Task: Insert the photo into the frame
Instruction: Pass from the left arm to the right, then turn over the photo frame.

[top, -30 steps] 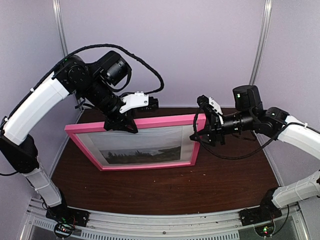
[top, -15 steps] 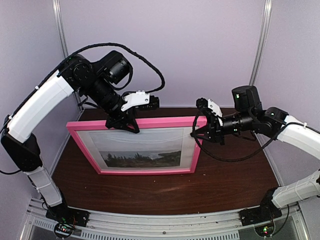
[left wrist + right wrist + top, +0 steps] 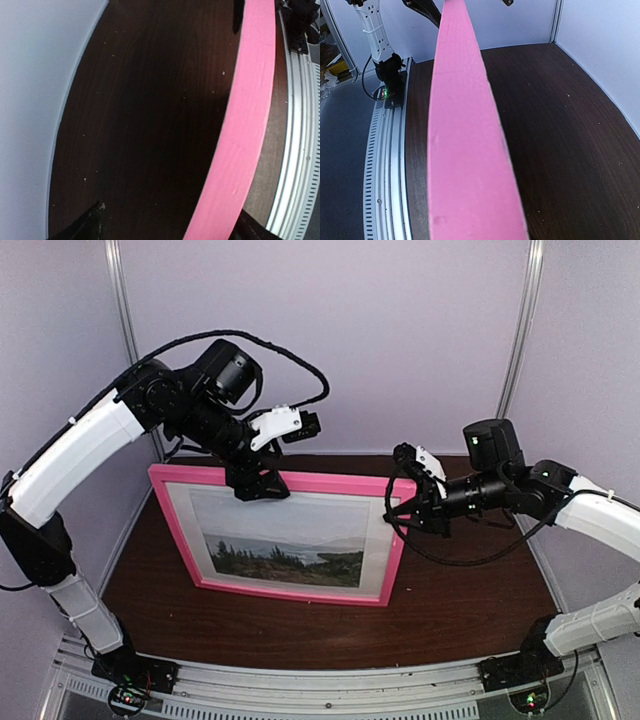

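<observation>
**Change since the earlier views:** the frame point(image 3: 330, 482) has been swung more upright. Its top rail now sits higher and further right, and its bottom rail sits nearer the arm bases. The left end effector point(image 3: 258, 485) has shifted right along with the top rail, while the right end effector point(image 3: 405, 508) has stayed at the same corner.

**Desk:** the desk point(image 3: 450, 610) is dark wood and carries the frame on its bottom rail. Bare surface lies below and to the outer side of the right end effector. More bare surface lies behind the frame, under the left end effector. Walls enclose the far and side edges.

**Frame:** it stands tilted, with its pink front towards the arm bases. Its top right corner is at the right end effector, and the left part of its top rail is under the left end effector.

**Contents of the frame:**
- A white mat point(image 3: 375, 558) fills the opening.
- The photo point(image 3: 290, 560) sits inside the mat's window, below and between the two end effectors, with the trees towards the bottom.

**Left end effector:** the jaws are spread wider than the rail and straddle it. In the left wrist view, one finger point(image 3: 95, 220) stands well clear of the pink edge and the other sits just beside it.

**Right end effector:** the rail runs straight out from under the right wrist camera, but the fingers are out of view there. It is clamped on the frame.
</observation>
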{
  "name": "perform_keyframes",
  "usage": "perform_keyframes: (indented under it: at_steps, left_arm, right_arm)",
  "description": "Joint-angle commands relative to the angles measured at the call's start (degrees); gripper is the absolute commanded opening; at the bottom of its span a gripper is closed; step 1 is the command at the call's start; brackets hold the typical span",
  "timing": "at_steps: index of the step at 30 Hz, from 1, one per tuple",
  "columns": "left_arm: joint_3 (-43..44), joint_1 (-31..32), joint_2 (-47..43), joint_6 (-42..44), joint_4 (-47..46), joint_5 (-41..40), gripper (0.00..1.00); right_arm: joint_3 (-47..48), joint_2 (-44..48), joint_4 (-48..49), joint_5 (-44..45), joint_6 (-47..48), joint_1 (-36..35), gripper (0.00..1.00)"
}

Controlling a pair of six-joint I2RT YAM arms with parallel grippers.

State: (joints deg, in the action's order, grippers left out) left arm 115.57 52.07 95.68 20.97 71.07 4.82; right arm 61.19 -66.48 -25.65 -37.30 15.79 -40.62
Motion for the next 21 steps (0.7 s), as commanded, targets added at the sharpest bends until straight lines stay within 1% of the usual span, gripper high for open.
perform_keyframes:
  at_steps: [1,5,9,12,15,17,21]
  left_arm:
    - [-4.94,-0.40,-7.37,-3.13,-12.43,-7.32,0.87]
    - [-10.30,-0.39,-13.76,-5.27,-20.05,-11.24,0.95]
    - [-15.16,-0.39,-18.94,-7.73,-24.17,-16.11,0.98]
    - [-19.16,-0.46,-21.62,-9.21,-26.13,-18.49,0.98]
    - [-22.75,-0.42,-23.41,-10.86,-27.32,-18.43,0.98]
    - [-24.58,-0.39,-23.89,-11.79,-27.63,-18.20,0.98]
    - [-27.55,-0.39,-23.40,-13.38,-28.03,-18.18,0.98]
  right_arm:
    - [0.33,0.40,1.65,3.70,-3.80,1.66,0.00]
    - [2.84,-2.07,-0.92,4.06,-6.52,4.37,0.00]
    - [7.79,-7.26,-5.72,3.10,-9.02,7.48,0.00]
    - [10.44,-11.54,-7.32,-0.80,-11.40,11.29,0.00]
    - [12.45,-16.52,-7.53,-7.55,-14.24,15.70,0.00]
    - [14.13,-20.23,-7.83,-11.39,-15.58,18.28,0.00]
    - [17.97,-27.77,-9.35,-16.05,-15.79,21.30,0.00]
